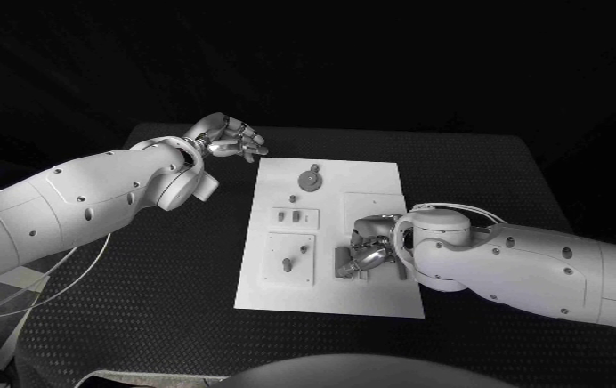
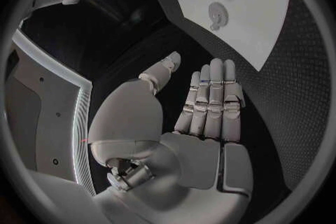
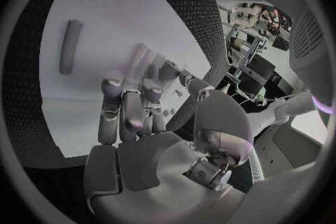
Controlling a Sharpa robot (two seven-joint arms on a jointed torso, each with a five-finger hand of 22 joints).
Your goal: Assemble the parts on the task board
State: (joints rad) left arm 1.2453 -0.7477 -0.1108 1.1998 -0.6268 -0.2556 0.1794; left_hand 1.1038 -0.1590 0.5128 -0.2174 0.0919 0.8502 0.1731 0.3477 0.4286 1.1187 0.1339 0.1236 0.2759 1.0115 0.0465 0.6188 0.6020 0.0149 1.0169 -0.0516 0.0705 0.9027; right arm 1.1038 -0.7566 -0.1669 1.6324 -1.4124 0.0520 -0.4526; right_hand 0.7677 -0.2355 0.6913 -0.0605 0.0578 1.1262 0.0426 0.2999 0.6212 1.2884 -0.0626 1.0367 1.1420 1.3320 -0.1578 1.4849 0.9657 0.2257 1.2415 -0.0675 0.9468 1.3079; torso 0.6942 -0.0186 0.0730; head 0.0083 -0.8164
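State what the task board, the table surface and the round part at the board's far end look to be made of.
Task board: likely matte white plastic or painted sheet; flat, even, no glare. Table: black with a fine dotted weave, probably a textured rubber or fabric mat. Round part: grey and dull, plastic or metal; the look leaves it open. The left hand hovers beyond the board's far left corner, and the right hand is at the near right.

Task board (image 1: 372, 183): white rect. plate, flat on table, centre of head view, long axis running top to bottom. Round grey part w/ tab (image 1: 310, 178) lies near board's top edge, upper centre. Two small grey parts (image 1: 295, 217) side by side mid-left. One upright peg-like part (image 1: 287, 264) lower left of board.
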